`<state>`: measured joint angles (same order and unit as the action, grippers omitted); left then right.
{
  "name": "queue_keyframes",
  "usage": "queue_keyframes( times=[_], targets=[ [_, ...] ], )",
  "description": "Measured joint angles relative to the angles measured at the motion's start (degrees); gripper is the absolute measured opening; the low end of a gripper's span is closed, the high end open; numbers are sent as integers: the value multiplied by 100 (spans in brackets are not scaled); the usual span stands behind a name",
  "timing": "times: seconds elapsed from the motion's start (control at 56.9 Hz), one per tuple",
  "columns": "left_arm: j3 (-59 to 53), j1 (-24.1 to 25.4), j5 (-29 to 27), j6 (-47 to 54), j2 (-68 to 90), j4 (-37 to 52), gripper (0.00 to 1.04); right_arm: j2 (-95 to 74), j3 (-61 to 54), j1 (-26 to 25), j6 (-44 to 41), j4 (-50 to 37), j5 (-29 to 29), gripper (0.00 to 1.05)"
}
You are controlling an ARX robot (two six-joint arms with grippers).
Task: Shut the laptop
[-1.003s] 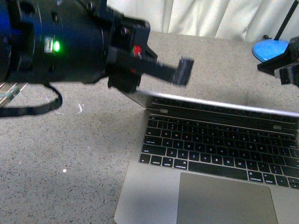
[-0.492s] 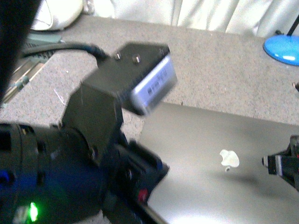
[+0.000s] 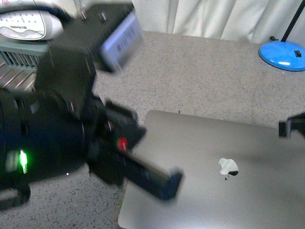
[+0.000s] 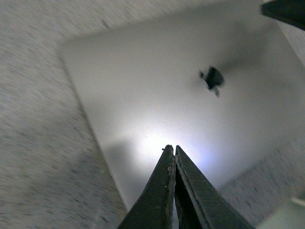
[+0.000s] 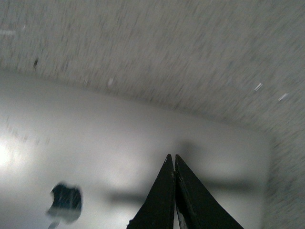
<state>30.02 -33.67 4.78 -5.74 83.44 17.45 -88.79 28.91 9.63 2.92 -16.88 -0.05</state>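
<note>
The laptop (image 3: 224, 143) lies shut and flat on the grey speckled table, its space-grey lid up with the silvery apple logo (image 3: 228, 167) showing. My left gripper (image 3: 171, 183) is shut and empty, hovering above the lid's near left part; the left wrist view shows its tips (image 4: 171, 149) over the lid (image 4: 157, 86). My right gripper (image 3: 286, 128) shows only at the right edge, blurred. In the right wrist view it (image 5: 172, 157) is shut and empty above the lid (image 5: 119, 143), near a corner.
A blue lamp base (image 3: 283, 55) with a black stem stands at the back right. A white device (image 3: 28, 24) and a metal rack (image 3: 14, 71) sit at the back left. White curtains hang behind the table (image 3: 205, 76). My bulky left arm (image 3: 52, 143) fills the left side.
One second ago the laptop was open with keys showing; half a second ago its lid was down. Since then my left arm has swung up and slightly left, and my right gripper has risen.
</note>
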Motion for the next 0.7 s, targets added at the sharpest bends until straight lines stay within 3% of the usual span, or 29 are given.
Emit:
queue_keyframes(
  times=[0.246,0.475,0.545,0.598,0.704],
  targets=[
    [654,1209,-444,151,-125,387,4,680,365,-461,-389,-339,254,1],
    [142,2295,-352,-476,-1211,645,4,2035,-243,-651,-175,-577,459,1],
    [-461,2516,-866,-299,-1578,1552,4,2518,-946,-824,-227,-1775,55,1],
    [-1036,2732,-925,-13,-2039,2184,4,2990,-1482,-885,-251,-2437,20,1],
    [-2083,3252,-595,302,-3436,1941,4,3884,-2358,-953,-260,-2796,42,1]
  ],
)
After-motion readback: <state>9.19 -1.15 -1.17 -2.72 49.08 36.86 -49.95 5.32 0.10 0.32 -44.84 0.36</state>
